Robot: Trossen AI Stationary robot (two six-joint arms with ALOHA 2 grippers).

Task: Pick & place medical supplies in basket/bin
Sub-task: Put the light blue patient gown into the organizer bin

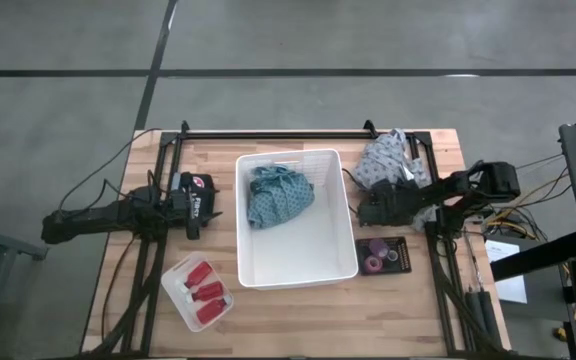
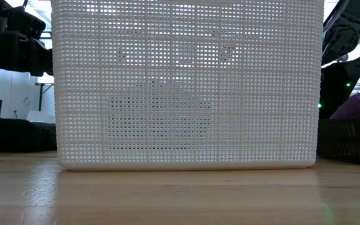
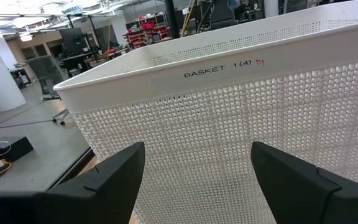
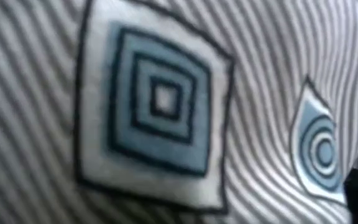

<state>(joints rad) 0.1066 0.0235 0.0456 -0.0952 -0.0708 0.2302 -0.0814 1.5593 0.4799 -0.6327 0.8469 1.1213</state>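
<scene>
The clearest text stands on the white basket [image 3: 229,124], seen in the left wrist view. Along the flat band under its rim, dark printed capitals read "BASKET 1 (4)", and just after them comes a small red handwritten mark that looks like "D1", though its second character is unclear. In the high view, a black pouch beneath the left gripper carries a small white and red logo close to the basket's side, but its lettering is too small to read. No other text or number can be read.
</scene>
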